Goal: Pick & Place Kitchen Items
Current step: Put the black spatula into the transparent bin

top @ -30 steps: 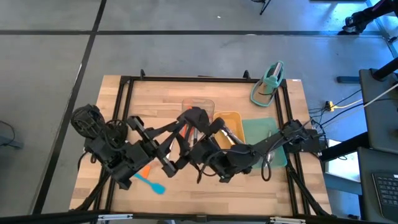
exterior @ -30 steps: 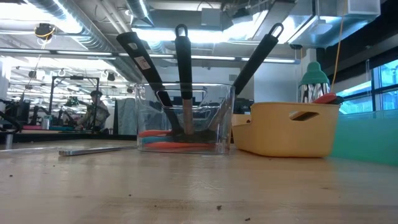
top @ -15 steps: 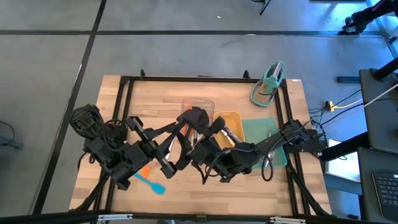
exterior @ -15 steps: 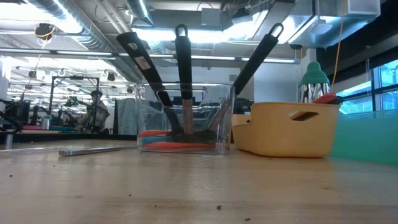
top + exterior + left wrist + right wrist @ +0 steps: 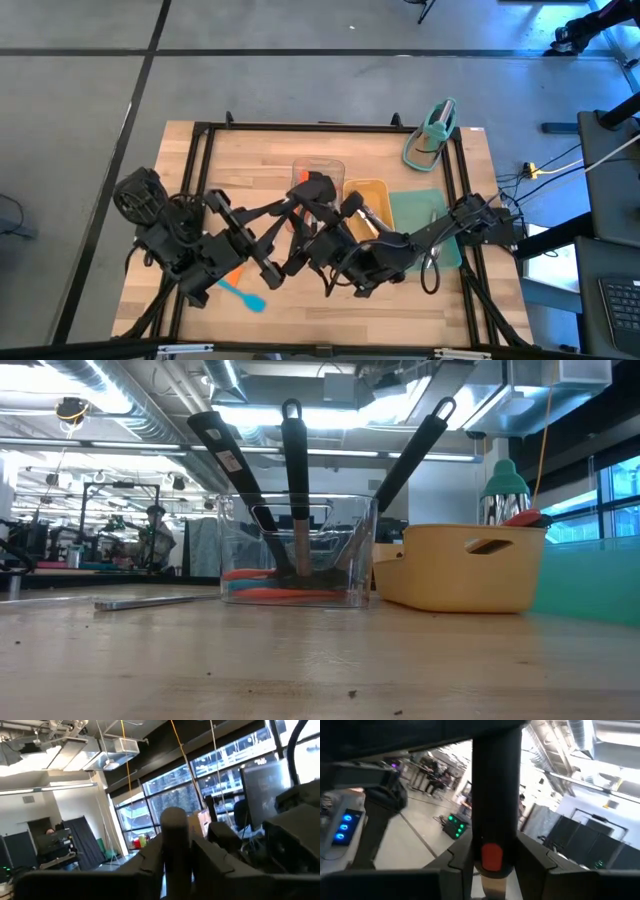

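While both arms crowd counter (image 5: 200, 150) centre, left tool (image 5: 176, 865) clamped on black utensil handle (image 5: 175, 840), pointing up. Right tool (image 5: 492, 865) clamped on same black handle with red dot (image 5: 492, 820). Clear tray (image 5: 298, 550) holds three black-handled utensils (image 5: 293, 480), leaning (orange and blue ones flat at bottom). Yellow tray (image 5: 465, 565) just beside. Blue spatula (image 5: 245, 296) loose on counter near left arm.

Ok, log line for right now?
left hand: gripping dark handle | right hand: gripping same red-dotted handle | both: mid-table by clear tray | blue spatula: on table
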Controlling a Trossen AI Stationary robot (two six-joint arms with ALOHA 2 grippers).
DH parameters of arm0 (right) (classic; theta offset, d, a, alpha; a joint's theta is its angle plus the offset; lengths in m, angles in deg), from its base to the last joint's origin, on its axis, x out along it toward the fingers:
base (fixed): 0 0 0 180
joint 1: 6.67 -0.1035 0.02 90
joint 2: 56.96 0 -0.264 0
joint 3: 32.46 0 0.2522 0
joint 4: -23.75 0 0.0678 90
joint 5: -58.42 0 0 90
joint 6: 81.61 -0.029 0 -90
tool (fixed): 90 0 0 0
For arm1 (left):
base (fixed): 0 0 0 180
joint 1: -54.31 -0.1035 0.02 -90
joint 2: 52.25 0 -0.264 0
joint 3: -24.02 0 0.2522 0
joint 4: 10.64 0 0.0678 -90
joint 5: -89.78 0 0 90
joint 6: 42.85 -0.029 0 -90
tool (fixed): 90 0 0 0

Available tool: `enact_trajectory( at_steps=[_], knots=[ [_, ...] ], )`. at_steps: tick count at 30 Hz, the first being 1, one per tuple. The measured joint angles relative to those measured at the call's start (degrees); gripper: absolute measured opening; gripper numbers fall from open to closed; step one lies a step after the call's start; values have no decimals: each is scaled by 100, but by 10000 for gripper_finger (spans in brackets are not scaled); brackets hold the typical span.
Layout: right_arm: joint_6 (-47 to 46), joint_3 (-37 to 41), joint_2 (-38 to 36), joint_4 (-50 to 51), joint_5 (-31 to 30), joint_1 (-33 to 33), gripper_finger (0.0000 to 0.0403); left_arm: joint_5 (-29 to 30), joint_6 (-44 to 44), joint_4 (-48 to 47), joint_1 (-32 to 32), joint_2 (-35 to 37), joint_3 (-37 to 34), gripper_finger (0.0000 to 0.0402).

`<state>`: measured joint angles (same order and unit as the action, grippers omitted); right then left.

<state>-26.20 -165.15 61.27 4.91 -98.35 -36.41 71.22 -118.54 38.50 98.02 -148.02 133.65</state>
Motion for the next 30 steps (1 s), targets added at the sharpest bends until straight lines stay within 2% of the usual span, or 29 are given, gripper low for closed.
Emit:
enact_trajectory(
  at_steps=[6,9,13,21,23,26,30],
  knots=[
    [560,2,-4,-376,-490,45,105,-79,143,-169,218,-14,-80,187],
    [1045,2,-4,-807,-610,135,105,211,133,-179,267,-37,-89,221],
    [1561,0,-27,-1553,-858,165,105,419,143,-112,520,27,-378,233],
    [1562,-9,-147,-1381,-724,-244,105,544,112,-112,1184,42,-1294,226],
    [1190,-9,-149,-867,-806,-390,105,563,259,-112,1363,37,-1526,227],
    [38,-7,-145,331,-769,-649,105,586,556,-90,1589,40,-1836,227],
    [-1889,-7,-147,1864,62,-1039,105,694,924,-93,1734,40,-2254,226]
  ],
)
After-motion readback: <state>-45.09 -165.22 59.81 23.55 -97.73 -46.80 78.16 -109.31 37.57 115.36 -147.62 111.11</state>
